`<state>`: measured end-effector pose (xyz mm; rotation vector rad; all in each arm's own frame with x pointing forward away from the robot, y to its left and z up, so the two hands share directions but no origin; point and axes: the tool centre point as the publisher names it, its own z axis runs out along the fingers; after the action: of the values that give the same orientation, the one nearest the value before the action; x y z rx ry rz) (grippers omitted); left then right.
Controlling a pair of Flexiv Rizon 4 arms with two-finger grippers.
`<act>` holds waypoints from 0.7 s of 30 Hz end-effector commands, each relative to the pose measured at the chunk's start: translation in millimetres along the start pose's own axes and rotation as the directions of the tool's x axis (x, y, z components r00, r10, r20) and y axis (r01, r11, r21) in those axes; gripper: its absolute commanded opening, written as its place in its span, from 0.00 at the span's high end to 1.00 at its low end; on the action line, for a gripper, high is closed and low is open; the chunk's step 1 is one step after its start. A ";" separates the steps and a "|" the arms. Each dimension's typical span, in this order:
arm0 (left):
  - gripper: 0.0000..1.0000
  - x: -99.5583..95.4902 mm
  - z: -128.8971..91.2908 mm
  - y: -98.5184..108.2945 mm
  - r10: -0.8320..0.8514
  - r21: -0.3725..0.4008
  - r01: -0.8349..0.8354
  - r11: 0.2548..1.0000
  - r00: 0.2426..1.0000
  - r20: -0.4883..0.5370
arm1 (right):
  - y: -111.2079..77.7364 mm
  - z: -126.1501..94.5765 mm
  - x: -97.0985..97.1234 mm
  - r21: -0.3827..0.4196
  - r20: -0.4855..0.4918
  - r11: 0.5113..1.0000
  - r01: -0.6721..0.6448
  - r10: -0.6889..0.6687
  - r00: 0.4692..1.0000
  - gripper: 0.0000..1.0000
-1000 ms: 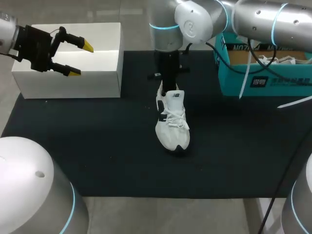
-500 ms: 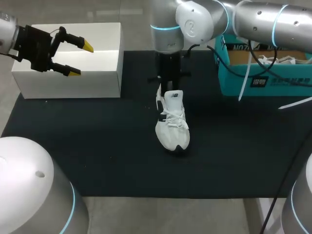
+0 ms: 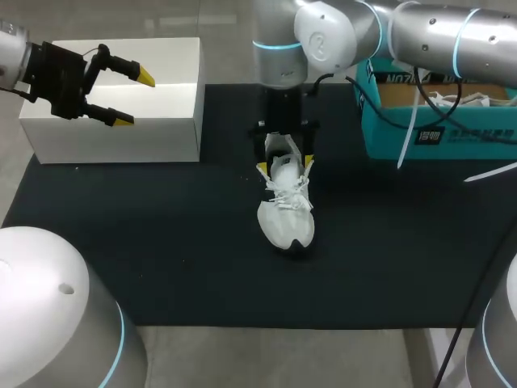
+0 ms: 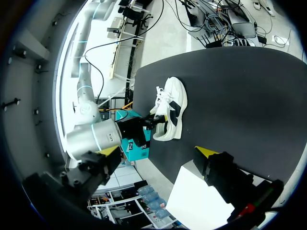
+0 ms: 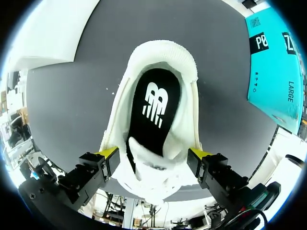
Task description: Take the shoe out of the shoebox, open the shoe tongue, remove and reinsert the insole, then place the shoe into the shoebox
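White mesh and foam are making up the sneaker [image 3: 284,212], which is standing on its sole on the black mat [image 3: 161,259], out of its box, toe pointing toward the robot and heel away. I am judging it light and easy to shift. The upper is looking soft and likely to give under a pinch, while the sole is looking thicker and firmer. A one-sided push is therefore likely to slide or tip the whole shoe rather than open it. Just behind the laces [image 3: 289,192], the right gripper [image 3: 285,164] is reaching into the shoe's throat with its yellow-tipped fingers spread wide, one inside each flank of the upper. In the right wrist view they are sitting inside the opening and pressing its sides outward. Between them the tongue [image 5: 148,160] is lying slumped over the opening, a floppy padded flap probably best taken near its free edge and drawn toward the toe. Beyond it the black insole [image 5: 154,103] is showing down inside. It is looking thin and bendable, and is probably best pinched at the heel end under the padded collar [image 5: 163,50]. Farther off, the teal shoebox [image 3: 472,139] is sitting at the mat's far right, and at far left the left gripper [image 3: 134,99] is hovering, fingers apart and empty, above a white box [image 3: 153,133].
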<state>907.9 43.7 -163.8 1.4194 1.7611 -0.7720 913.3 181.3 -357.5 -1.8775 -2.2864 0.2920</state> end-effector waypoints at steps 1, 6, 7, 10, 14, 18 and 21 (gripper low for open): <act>0.00 -0.4 -0.2 0.5 0.000 0.001 0.000 1.000 1.000 -0.004 | -2.0 -0.1 -0.9 -0.002 -0.001 1.000 0.000 0.000 1.000 0.00; 0.00 -0.4 -0.2 0.5 0.000 0.001 0.000 1.000 1.000 -0.004 | -7.4 -6.2 3.8 0.006 0.016 1.000 0.003 -0.003 1.000 0.00; 0.00 -0.4 -0.2 0.5 0.000 0.001 0.000 1.000 1.000 -0.004 | -9.3 -8.3 4.9 0.013 0.023 1.000 0.003 -0.003 1.000 0.00; 0.00 -0.4 -0.2 0.5 0.000 0.001 0.000 1.000 1.000 -0.004 | -15.8 -14.6 8.5 0.023 0.040 1.000 0.001 -0.002 0.999 0.00; 0.00 -0.4 -0.2 0.5 0.000 0.001 0.000 1.000 1.000 -0.004 | -26.0 -23.0 13.5 0.030 0.058 1.000 -0.001 0.000 0.998 0.00; 0.00 -0.4 -0.2 0.5 0.000 0.001 0.000 1.000 1.000 -0.004 | -34.9 -36.5 20.0 0.003 0.093 1.000 -0.011 0.011 0.996 0.22; 0.00 -0.4 -0.2 0.5 0.000 0.001 0.000 1.000 1.000 -0.004 | -37.8 -40.9 22.3 -0.009 0.118 1.000 -0.025 0.026 0.993 1.00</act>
<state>907.9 43.7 -163.8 1.4194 1.7611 -0.7720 890.1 195.7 -317.3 -1.9245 -2.3175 0.4012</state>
